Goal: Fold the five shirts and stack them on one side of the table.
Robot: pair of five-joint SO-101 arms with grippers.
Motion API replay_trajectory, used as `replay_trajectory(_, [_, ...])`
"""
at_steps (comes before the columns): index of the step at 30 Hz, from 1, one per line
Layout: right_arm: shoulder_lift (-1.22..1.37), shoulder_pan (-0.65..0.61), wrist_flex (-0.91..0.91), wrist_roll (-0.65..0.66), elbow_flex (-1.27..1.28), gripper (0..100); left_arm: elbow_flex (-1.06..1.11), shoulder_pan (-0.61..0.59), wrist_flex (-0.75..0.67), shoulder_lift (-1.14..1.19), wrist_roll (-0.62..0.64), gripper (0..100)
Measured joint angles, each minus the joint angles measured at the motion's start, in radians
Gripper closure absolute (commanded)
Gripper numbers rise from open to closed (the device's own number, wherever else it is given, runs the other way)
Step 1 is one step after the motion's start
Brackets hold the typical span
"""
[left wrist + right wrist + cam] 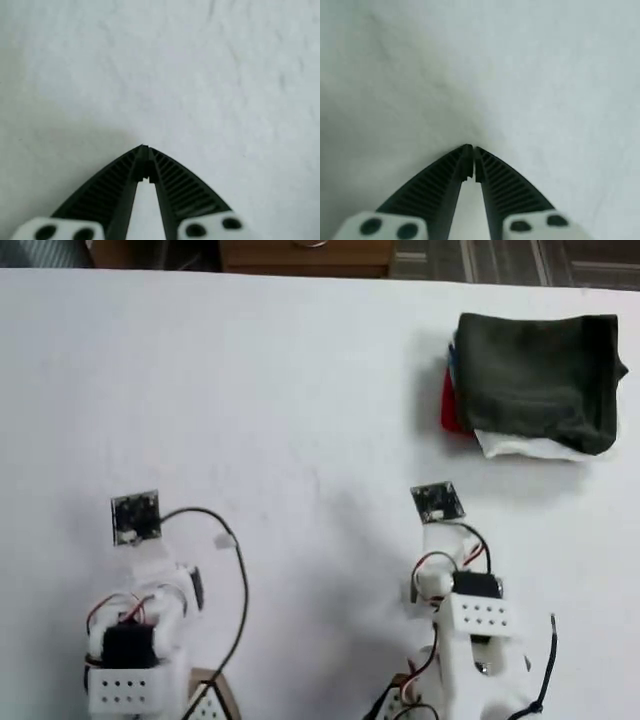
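A stack of folded shirts [535, 385] lies at the far right of the white table [280, 390]; a dark green shirt is on top, with red [450, 405], blue and white [520, 447] edges showing beneath it. Both arms sit folded back near the table's front edge, well away from the stack. My left gripper [144, 149] is shut, its black fingertips meeting over bare white cloth. Over the same white surface, my right gripper [468, 148] is shut with nothing in it. In the high view the left arm [135, 630] is at the front left and the right arm [465, 610] at the front right.
A black cable [235, 580] loops beside the left arm. Wooden furniture [305, 255] stands beyond the table's far edge. Bare tabletop spreads across the middle and left.
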Motion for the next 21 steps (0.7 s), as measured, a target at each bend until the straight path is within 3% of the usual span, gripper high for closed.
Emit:
replay_trajectory(9, [-0.014, -0.005, -0.153, -0.002, 0.034, 97.9, 0.000, 0.000, 0.011, 0.000, 0.000, 97])
replay_trajectory(14, [-0.107, -0.006, -0.227, -0.163, 0.103, 97.8, -0.005, 0.000, 0.017, 0.000, -0.005, 97])
replay_trajectory(21, [-0.373, -0.005, -0.227, -0.198, 0.219, 97.8, -0.091, -0.002, 0.044, 0.000, -0.232, 97])
